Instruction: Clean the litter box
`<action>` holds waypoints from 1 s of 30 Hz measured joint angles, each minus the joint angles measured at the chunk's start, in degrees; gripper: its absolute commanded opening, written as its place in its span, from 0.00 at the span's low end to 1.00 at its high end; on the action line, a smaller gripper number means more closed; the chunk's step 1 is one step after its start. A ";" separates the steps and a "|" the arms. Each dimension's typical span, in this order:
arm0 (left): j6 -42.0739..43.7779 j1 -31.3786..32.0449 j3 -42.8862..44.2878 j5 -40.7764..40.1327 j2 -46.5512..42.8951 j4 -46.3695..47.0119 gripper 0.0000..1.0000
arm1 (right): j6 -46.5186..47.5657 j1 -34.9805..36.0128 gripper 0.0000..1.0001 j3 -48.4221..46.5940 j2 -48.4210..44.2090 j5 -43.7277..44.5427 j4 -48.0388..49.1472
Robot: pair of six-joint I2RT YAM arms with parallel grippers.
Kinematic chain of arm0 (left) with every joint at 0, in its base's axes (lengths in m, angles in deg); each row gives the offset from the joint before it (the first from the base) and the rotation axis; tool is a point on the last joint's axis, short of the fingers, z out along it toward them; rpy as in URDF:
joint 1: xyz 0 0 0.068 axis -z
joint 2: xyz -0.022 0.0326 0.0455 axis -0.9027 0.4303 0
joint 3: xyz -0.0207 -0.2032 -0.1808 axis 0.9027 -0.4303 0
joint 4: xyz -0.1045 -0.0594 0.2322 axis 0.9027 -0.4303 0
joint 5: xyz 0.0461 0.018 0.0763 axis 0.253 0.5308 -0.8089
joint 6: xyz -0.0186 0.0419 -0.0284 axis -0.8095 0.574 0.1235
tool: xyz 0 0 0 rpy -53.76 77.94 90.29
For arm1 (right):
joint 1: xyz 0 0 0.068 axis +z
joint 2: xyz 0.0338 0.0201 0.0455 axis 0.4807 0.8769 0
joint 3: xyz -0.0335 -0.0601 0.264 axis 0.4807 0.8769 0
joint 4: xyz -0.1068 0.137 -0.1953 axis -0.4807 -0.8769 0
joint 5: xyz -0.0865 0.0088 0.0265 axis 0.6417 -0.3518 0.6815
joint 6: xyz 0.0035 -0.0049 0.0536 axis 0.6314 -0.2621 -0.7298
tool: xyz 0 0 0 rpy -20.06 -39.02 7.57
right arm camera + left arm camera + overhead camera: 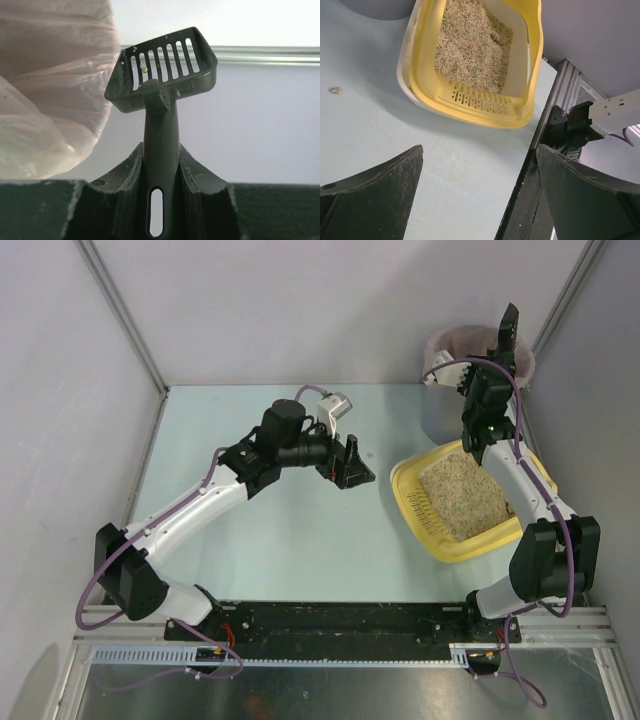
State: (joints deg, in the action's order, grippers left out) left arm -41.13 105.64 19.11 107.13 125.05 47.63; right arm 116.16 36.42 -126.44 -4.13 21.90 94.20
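The litter box (412,492) is a shallow yellow tray of beige litter at the right of the table, in front of my right arm. In the left wrist view the litter box (470,106) lies ahead, its slotted near rim facing me. My left gripper (351,466) hovers open over the table left of the box, with nothing between the fingers (395,180). My right gripper (499,358) is raised over the bin, shut on the handle of a dark slotted scoop (162,65). The scoop (509,324) carries only a pale speck.
A grey round bin with a pink bag liner (452,344) stands at the back right, behind the litter box; the pink bag liner (47,80) fills the left of the right wrist view. A small clump (336,90) lies on the table left of the box.
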 measured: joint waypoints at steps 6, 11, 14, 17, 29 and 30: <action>-0.09 0.00 0.00 0.87 0.00 0.02 0.99 | 6.80 0.48 0.00 0.26 0.00 -0.42 4.63; -0.11 0.00 0.00 1.03 0.00 0.00 0.99 | 7.74 -0.13 0.00 0.42 -0.31 -2.71 4.17; -0.15 0.00 0.00 1.11 0.00 0.02 0.99 | 8.00 -0.46 0.00 2.45 -2.01 -5.27 3.85; -0.50 0.00 0.00 1.33 0.00 0.02 0.99 | 8.61 -0.33 0.00 3.89 -2.67 -5.90 4.26; -0.50 0.13 0.00 1.49 0.00 0.00 0.98 | -22.29 -3.98 0.00 5.09 -9.92 -15.89 2.93; -0.50 0.20 0.00 1.49 0.00 0.02 0.98 | -26.21 -5.57 0.00 5.09 -11.17 -17.27 2.34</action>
State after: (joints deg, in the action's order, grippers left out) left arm -41.64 105.84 19.11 108.62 125.05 47.65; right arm 89.95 30.84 -121.35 -15.30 4.64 96.54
